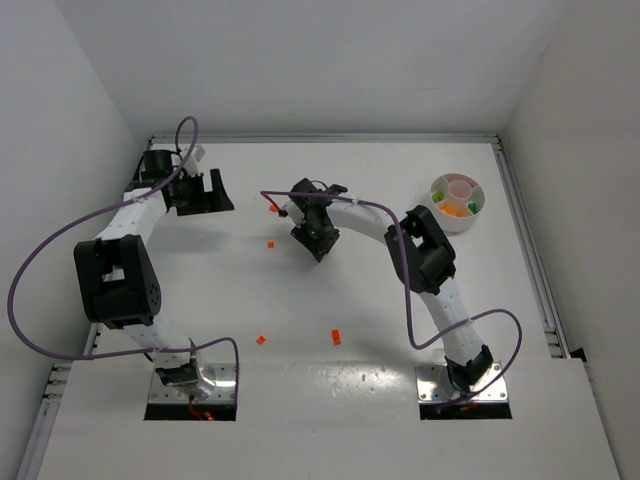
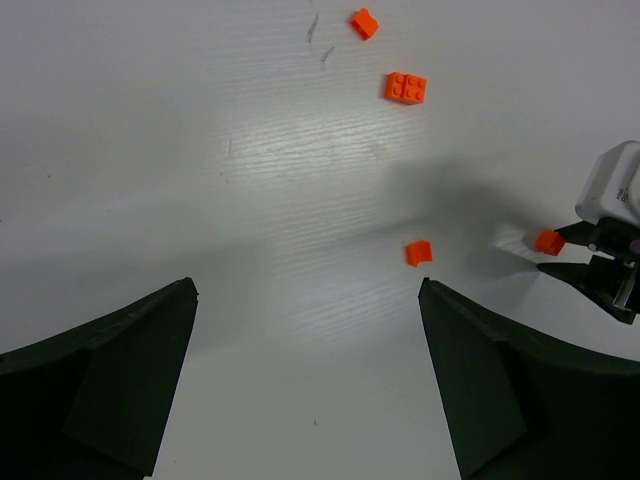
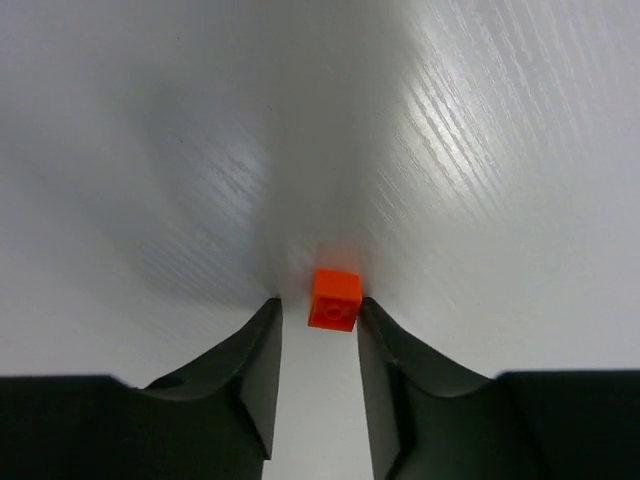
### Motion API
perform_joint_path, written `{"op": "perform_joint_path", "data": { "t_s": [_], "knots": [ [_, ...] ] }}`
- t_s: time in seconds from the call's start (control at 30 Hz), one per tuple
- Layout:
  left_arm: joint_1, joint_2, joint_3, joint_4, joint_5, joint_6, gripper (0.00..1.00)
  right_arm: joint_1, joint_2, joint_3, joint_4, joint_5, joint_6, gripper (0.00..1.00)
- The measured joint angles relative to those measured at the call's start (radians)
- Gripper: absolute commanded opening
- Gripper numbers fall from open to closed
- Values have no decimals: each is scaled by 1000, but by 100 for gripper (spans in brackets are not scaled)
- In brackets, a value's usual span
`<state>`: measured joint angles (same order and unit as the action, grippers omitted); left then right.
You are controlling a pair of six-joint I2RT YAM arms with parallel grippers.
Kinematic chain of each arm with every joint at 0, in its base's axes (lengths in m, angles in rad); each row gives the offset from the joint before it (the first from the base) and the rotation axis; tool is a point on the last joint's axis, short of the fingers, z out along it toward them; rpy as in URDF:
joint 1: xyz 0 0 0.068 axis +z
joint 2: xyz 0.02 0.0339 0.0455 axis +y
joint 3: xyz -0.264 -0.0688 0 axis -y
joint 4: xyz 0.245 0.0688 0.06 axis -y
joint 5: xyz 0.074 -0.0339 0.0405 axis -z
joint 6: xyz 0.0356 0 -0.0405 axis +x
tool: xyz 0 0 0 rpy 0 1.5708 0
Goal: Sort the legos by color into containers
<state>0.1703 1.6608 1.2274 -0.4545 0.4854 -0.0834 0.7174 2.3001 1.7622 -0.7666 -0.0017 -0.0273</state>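
An orange lego (image 3: 335, 298) lies on the white table between the fingertips of my right gripper (image 3: 318, 302). It touches the right-hand finger and a small gap shows at the other, so the jaws are open around it. From above, that gripper (image 1: 271, 203) reaches to the lego (image 1: 272, 209) at the middle of the table. My left gripper (image 2: 307, 285) stands wide open and empty over bare table; in the top view it (image 1: 207, 207) is at the back left. The containers are sections of a round white dish (image 1: 449, 226) at the back right, holding green, yellow and orange pieces.
Loose orange legos lie on the table: one just left of the right gripper (image 1: 271, 243), two nearer the arm bases (image 1: 261, 340) (image 1: 336, 336). The left wrist view shows three loose ones (image 2: 418, 253) (image 2: 405, 87) (image 2: 365, 22). White walls enclose the table.
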Motion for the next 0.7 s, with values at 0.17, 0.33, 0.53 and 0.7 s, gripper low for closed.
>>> {"op": "perform_joint_path", "data": {
  "t_s": [0.17, 0.33, 0.53, 0.7],
  "knots": [
    [0, 0, 3, 0, 1, 0, 100, 0, -9, -17, 29, -3, -6, 15],
    [0, 0, 8, 0, 7, 0, 100, -2, -90, -150, 127, 23, -28, 4],
    [-8, -1, 8, 2, 8, 9, 100, -72, -254, -375, 107, 63, -91, 0],
    [-67, -20, 8, 15, -12, 24, 100, -224, -438, -444, 21, 61, -157, 0]
  ]
}}
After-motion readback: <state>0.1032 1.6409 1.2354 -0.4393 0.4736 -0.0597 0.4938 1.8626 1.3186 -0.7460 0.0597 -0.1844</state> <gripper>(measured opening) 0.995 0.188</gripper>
